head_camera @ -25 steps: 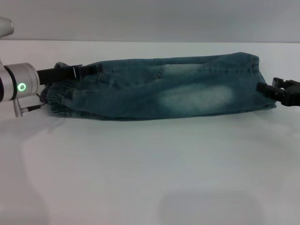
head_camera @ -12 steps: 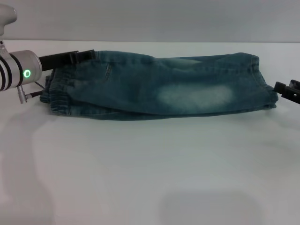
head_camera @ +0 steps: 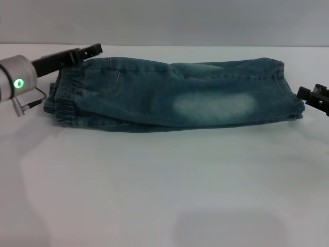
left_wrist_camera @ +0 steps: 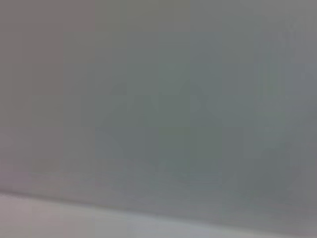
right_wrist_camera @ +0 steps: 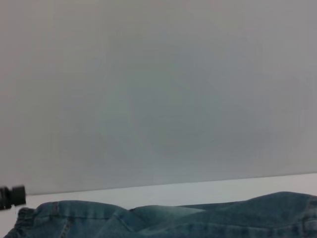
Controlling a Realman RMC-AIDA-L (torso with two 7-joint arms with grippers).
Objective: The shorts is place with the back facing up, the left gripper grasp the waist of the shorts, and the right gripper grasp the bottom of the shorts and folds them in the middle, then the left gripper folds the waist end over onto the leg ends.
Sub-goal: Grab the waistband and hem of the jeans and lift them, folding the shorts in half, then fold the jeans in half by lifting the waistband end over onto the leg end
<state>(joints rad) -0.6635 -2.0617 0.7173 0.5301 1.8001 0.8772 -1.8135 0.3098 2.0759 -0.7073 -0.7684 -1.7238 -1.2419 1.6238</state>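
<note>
Shorts (right_wrist_camera: 163, 218) only beyond left wrist view

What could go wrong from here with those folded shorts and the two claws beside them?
The shorts lie folded lengthwise, and their gathered waist looks bunched, so the left gripper, now just off the far corner, might catch only one layer when it folds the waist over. The top layer could then slide and undo the first fold. The right gripper sits close to the leg ends and might snag them.
</note>
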